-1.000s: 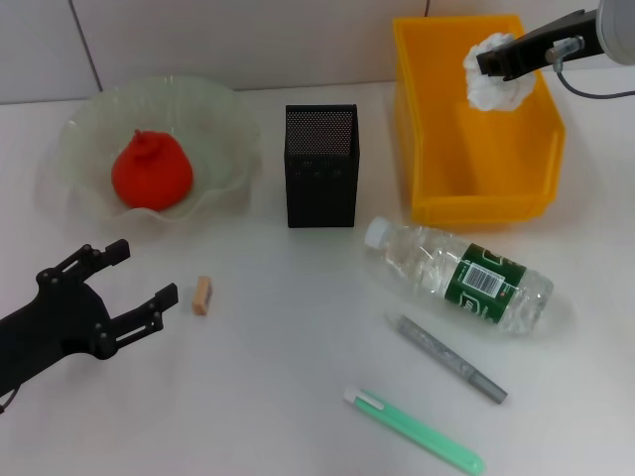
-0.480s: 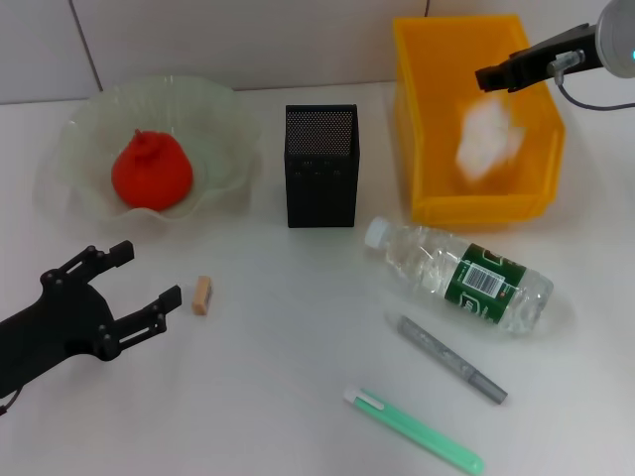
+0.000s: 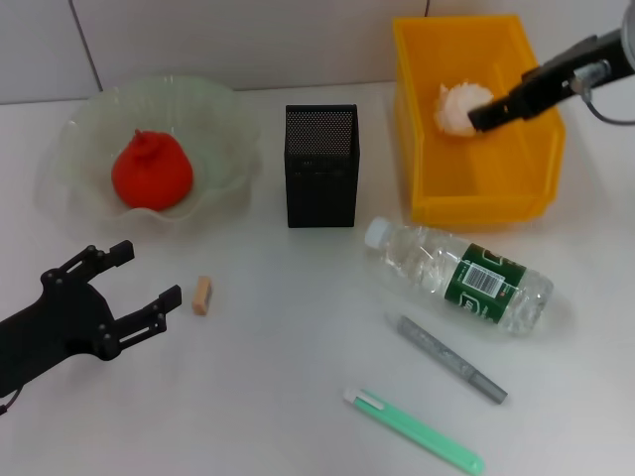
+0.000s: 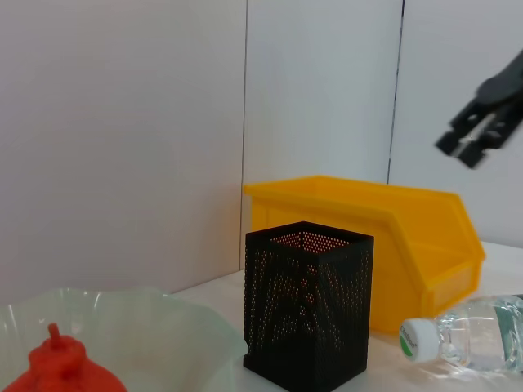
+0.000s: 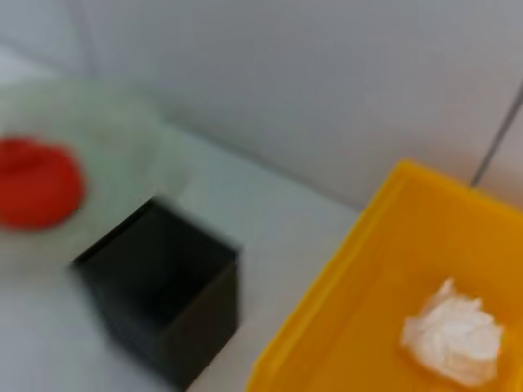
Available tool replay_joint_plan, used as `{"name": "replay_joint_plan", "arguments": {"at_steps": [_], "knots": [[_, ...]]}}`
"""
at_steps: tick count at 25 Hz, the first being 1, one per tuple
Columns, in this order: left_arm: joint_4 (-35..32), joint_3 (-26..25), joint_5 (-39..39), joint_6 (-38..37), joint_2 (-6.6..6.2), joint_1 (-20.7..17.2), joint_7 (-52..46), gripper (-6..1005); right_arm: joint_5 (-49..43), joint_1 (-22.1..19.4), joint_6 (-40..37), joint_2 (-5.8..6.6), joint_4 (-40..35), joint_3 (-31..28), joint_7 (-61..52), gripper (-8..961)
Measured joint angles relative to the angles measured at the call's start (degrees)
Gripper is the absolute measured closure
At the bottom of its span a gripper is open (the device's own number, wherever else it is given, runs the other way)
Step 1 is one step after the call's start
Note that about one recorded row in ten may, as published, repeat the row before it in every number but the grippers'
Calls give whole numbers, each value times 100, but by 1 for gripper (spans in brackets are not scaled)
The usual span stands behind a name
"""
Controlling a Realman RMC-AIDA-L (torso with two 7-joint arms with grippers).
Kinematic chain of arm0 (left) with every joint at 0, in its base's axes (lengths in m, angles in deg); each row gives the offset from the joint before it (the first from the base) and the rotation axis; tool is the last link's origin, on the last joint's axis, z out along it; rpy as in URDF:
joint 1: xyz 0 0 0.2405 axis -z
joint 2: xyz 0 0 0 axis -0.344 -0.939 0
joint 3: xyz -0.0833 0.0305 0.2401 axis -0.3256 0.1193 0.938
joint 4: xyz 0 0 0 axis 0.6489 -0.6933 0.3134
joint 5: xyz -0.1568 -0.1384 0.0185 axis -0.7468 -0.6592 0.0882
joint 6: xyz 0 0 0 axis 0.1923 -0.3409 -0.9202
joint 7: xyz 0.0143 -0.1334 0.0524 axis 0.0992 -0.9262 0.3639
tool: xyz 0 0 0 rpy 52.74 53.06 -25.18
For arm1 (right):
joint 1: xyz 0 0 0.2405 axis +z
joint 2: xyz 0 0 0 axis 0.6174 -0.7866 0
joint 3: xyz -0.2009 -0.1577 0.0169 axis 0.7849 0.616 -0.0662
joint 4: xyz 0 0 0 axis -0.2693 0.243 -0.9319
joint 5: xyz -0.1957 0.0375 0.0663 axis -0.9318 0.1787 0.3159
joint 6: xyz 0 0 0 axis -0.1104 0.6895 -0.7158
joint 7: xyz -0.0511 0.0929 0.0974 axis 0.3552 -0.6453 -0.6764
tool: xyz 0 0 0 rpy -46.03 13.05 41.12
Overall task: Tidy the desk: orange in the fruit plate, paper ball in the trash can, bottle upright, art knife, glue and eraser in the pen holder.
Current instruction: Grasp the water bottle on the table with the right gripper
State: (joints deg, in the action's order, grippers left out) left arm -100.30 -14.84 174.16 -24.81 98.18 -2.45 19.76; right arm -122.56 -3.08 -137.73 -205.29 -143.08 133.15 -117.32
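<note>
Now the paper ball [image 3: 454, 107] is lying in the trash can [image 3: 476, 203]; right gripper [image 3: 488, 111] is hovering, jaws apparently empty; left gripper [image 3: 139, 288] is resting spread.

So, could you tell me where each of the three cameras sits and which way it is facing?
Head view: high on the robot, looking down at the desk; left gripper near the eraser, right gripper over the trash can.
Left wrist view: low near the desk, facing the pen holder; only the far right gripper shows.
Right wrist view: above, looking down at the paper ball; no arm visible.
Shared by all: pen holder and trash can.
</note>
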Motion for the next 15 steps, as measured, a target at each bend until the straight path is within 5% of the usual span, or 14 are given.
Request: {"name": "replay_joint_plan", "arguments": {"at_steps": [4,7,15], "knots": [[0,0,0,1,0,0,0,143,7,65,-1093,0,-414,34,226,116],[0,0,0,2,0,0,0,143,20,194,-1640,-1,-377,119,372,117],[0,5,0,11,0,0,0,142,-237,318,-1567,-1,526,822,486,118]]}}
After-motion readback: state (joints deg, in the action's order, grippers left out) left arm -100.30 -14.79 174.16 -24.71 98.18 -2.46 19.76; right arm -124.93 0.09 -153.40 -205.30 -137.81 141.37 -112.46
